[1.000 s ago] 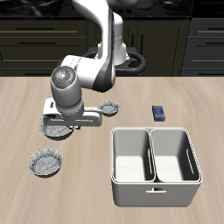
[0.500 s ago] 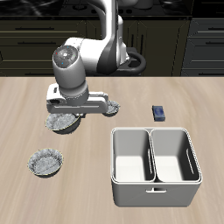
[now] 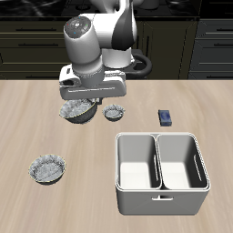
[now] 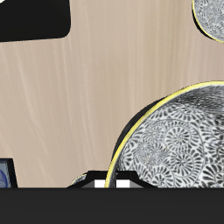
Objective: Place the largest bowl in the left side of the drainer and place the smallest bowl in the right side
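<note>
Exterior view
- Pincer (image 3: 80,102): hangs under the arm's wrist, mostly hidden by it; it is clenched on the rim of the largest bowl (image 3: 76,111).
- Largest bowl: hangs directly below the pincer, tilted, off the surface (image 3: 55,209).
- Smallest bowl (image 3: 114,113): rests on the surface just beside the lifted bowl, on the side toward the dark blue block (image 3: 165,116).
- Drainer (image 3: 161,195): near the surface's front edge, well apart from the pincer; nothing shows in either compartment.
- Speckled bowl (image 3: 47,168): alone on the surface, nearer the front edge than the pincer.
- Change from half a second ago: the arm has risen and swung toward the smallest bowl, carrying the largest bowl with it; the bowl was lower and farther from the smallest bowl then. The smallest bowl, the block, the speckled bowl and the drainer have not moved.

Wrist view
- Pincer (image 4: 116,184): only the pale tips of its fingers (image 4: 130,183) show, close together at the bowl's rim.
- Largest bowl (image 4: 175,140): fills much of the view right against the pincer, its patterned grey inside facing the camera.
- Speckled bowl (image 4: 211,17): partly cut by the frame edge, apart from the held bowl.
- Dark blue block (image 4: 4,174): a sliver at the frame edge.
- Surface (image 4: 79,96): pale wood grain behind the bowls.
</note>
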